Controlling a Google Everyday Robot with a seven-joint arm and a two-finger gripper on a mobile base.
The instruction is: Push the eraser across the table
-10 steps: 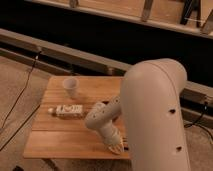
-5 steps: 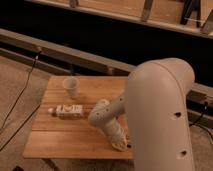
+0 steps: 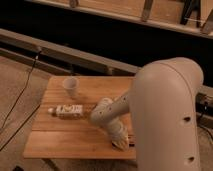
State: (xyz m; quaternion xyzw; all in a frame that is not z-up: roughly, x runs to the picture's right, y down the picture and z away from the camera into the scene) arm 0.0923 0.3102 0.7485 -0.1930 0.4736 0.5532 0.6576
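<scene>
Shifted slightly rightward, the gripper (image 3: pixel 120 142) sits low at the table's (image 3: pixel 55 145) near right edge, closed on nothing; the eraser (image 3: pixel 131 143) shows as a reddish sliver just beside it.

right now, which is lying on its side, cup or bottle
The bottle lies flat; the cup stands upright. The gripper is near the table's front edge.

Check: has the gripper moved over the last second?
Yes. The gripper, shut and low near the front edge of the table, has shifted slightly right, farther from the bottle lying on its side.
</scene>
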